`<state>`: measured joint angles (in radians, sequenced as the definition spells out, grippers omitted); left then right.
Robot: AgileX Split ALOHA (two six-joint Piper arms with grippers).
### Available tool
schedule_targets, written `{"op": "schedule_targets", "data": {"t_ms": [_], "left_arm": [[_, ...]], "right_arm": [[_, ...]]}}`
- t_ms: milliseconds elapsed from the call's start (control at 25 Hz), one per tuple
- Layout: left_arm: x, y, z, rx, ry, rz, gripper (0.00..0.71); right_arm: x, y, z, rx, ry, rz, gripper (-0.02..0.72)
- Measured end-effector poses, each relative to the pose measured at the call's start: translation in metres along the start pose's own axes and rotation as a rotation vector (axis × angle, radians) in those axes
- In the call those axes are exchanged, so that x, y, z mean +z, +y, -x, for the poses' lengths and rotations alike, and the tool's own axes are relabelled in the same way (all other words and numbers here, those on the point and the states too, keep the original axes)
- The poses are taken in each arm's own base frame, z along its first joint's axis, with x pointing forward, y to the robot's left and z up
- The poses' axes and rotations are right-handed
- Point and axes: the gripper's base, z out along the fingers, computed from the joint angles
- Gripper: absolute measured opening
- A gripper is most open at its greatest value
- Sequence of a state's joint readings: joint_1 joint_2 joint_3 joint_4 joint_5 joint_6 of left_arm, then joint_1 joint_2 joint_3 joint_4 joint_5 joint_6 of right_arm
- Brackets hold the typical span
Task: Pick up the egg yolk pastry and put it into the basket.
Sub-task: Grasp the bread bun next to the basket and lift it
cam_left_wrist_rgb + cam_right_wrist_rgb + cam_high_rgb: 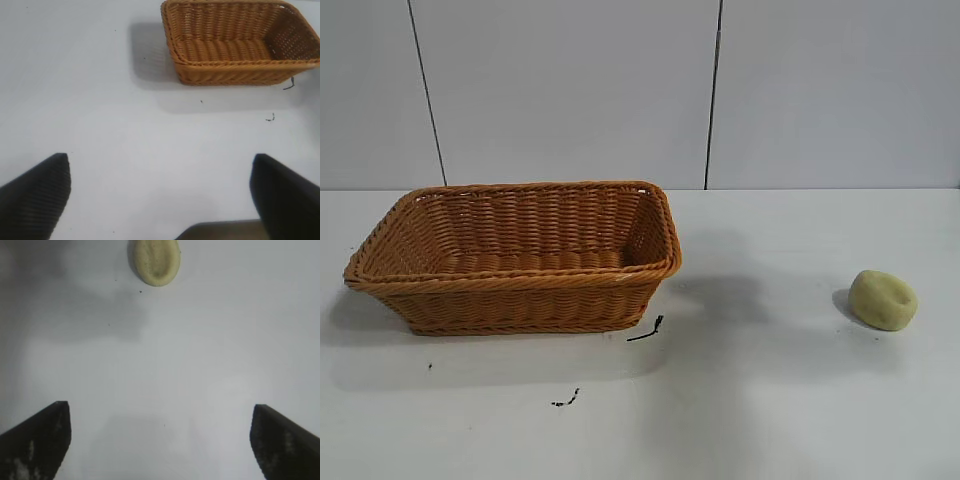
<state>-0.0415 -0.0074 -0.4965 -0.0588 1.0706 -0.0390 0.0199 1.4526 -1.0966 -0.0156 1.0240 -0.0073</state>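
Egg yolk pastry [883, 299] untouched, resting on white table [770, 400] near right edge, well apart from wicker basket [515, 260] at left. Basket empty. Nothing done yet: grasp, carry, drop all left. Right gripper [160, 440] fingers wide, holding nothing, short of pastry. Left gripper [160, 195] wide too, idle, basket well beyond.

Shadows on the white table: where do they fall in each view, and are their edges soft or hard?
Exterior view: a soft grey shadow lies on the white table right of the orange-brown woven wicker basket, and a small one left of the pale yellowish-green egg yolk pastry. Left wrist view: a diffuse shadow beside the basket. Right wrist view: a blurred dark patch near the pastry.
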Motion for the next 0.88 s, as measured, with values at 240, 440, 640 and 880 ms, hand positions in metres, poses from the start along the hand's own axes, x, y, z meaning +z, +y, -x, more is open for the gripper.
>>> {"op": "schedule_targets", "data": {"t_ms": [240,440,640,880], "left_arm": [[0.000,0.000,0.000,0.000,0.000,0.000,0.695],[0.000,0.000,0.000,0.000,0.000,0.000,0.695],[0.000,0.000,0.000,0.000,0.000,0.000,0.695],[0.000,0.000,0.000,0.000,0.000,0.000,0.695]], "right_arm": [[0.039,0.001,0.049,0.007,0.048,0.014,0.677],[0.067,0.001,0.069,0.004,0.062,0.014,0.677],[0.109,0.002,0.075,0.003,0.108,0.015,0.677],[0.152,0.002,0.077,0.003,0.121,0.015,0.677]]}}
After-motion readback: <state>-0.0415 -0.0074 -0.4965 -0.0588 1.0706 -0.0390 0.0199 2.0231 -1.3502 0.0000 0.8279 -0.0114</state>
